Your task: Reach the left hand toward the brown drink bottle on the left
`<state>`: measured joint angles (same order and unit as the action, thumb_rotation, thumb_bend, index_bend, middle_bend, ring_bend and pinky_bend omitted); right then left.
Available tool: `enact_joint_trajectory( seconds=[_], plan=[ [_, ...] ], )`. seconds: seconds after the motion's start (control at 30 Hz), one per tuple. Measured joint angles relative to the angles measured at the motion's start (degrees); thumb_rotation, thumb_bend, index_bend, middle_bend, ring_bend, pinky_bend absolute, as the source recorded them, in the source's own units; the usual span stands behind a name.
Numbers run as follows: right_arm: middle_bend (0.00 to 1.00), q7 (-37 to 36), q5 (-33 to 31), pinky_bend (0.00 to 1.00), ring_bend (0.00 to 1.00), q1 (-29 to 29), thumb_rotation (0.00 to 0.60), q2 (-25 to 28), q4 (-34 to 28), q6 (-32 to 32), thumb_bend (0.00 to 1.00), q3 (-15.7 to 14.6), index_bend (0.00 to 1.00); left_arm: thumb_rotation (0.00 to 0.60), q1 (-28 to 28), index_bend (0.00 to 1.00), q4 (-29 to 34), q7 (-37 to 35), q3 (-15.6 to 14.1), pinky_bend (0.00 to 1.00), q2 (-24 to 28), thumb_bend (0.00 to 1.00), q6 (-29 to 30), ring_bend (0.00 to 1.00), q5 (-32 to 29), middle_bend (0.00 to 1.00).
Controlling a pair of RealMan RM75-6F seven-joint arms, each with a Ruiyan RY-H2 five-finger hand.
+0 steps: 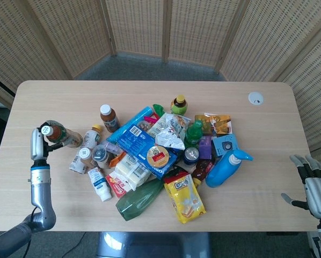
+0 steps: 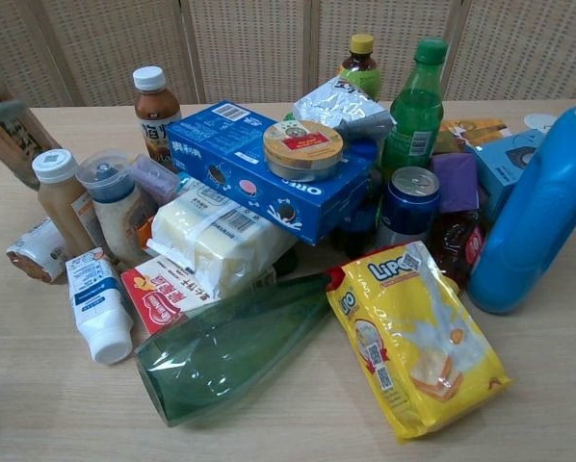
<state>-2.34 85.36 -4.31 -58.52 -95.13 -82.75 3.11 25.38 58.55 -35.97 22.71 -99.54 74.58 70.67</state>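
I'm seeing the brown drink bottle [image 1: 63, 136] held up at the far left edge of the pile, well out from the blue cookie box. It's showing a white cap [image 1: 45, 129], brown liquid and a printed label band. It's tilting hard, cap end pointing left, base end pointing right toward the small bottles beside it. The cap end is gripped in my left hand [image 1: 38, 145]. In the chest view it's leaning at the top-left frame edge [image 2: 9, 135], blurred and partly cropped.
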Motion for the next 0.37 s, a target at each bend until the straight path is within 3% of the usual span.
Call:
enact_joint_trajectory(
  seconds=[0.37],
  plan=[
    [0.00, 0.58, 0.25, 0.00, 0.00, -0.06, 0.599, 0.13, -0.66, 0.20, 0.00, -0.23, 0.00, 0.600, -3.15, 0.85, 32.99, 10.88, 5.45, 0.78, 17.11, 0.09, 8.30, 0.84, 2.13, 0.94]
  ],
)
